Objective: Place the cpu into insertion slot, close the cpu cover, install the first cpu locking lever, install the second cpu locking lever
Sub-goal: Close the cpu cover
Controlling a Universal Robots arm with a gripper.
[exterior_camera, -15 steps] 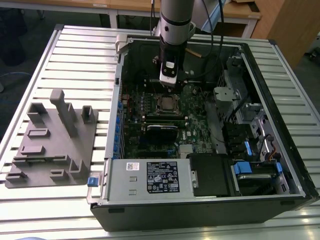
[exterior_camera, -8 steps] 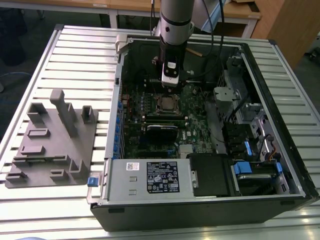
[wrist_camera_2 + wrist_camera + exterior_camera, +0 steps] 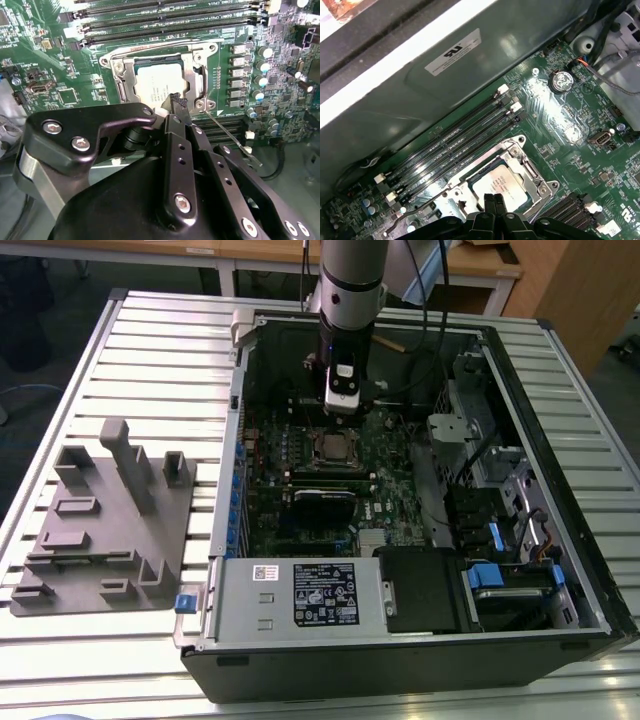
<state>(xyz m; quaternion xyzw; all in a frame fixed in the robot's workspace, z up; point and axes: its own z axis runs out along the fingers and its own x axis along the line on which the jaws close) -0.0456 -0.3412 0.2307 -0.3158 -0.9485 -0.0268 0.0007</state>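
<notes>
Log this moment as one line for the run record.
cpu seated | cpu cover down over it | gripper shut, tips by cover's corner | locking lever angled out, not latched

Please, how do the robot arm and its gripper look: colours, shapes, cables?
The arm is a silver-grey round tube ending in a black wrist section that carries a small white module. A black cable hangs beside it. The gripper is black, built of flat linked bars with silver screw heads, narrowing to two slim fingertips.

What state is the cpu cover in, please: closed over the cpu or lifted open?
Closed. In the second wrist view the cpu cover lies flat, its silvery frame bordering the seated cpu.
</notes>
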